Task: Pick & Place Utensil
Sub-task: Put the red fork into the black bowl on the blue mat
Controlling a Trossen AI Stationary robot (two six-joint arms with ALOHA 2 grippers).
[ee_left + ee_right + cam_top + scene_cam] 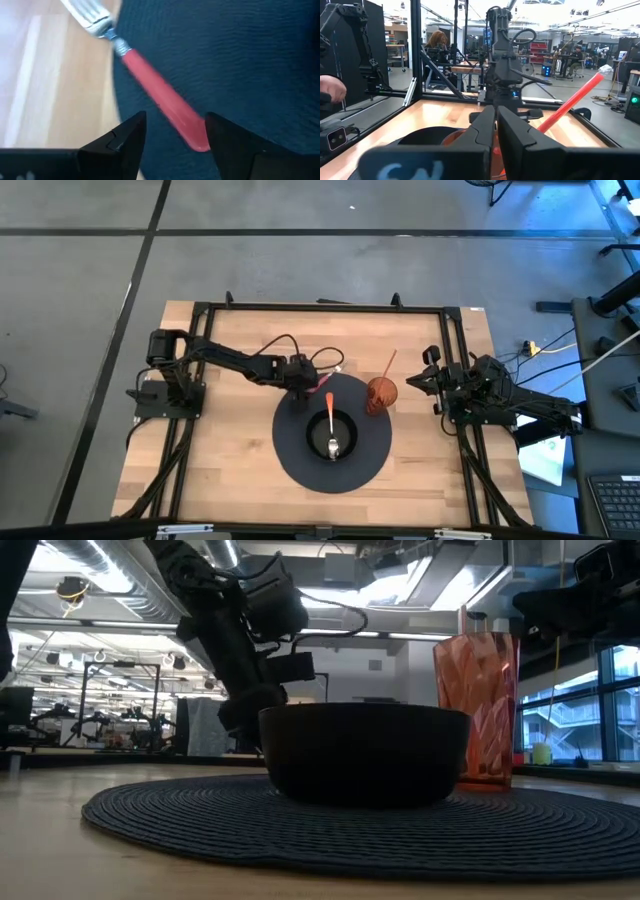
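From above, we see a dark round mat with a black bowl at its middle; a spoon with an orange handle already rests in the bowl. An orange cup on the mat, just beside the bowl, holds a thin orange stick. The left gripper hangs over the mat's edge beside the bowl; the right gripper waits off the mat, beyond the cup.

At table height, bowl and cup stand side by side.

Past the left wrist, fingers spread, we straddle a red-handled fork lying half on the mat, not yet pinched. We judge one utensil placed, this one pending.

Right wrist: fingers pressed together, empty.
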